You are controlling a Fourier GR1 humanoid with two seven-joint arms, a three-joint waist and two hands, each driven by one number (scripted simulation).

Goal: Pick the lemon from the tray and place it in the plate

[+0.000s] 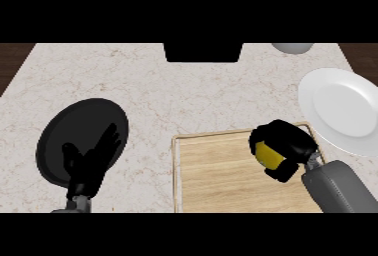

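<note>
A yellow lemon (267, 155) shows between the curled fingers and thumb of my right hand (284, 145), which is shut on it over the right end of the wooden tray (214, 172). Most of the lemon is hidden by the hand. The white plate (343, 110) lies just right of the tray, close to the hand. My left hand (90, 162) rests open with fingers up at the lower left, in front of a black plate (77, 125).
A black box-like object (203, 52) sits at the counter's back edge in the middle. A grey round object (293, 48) shows at the back right. Dark wood borders the marble counter at both far corners.
</note>
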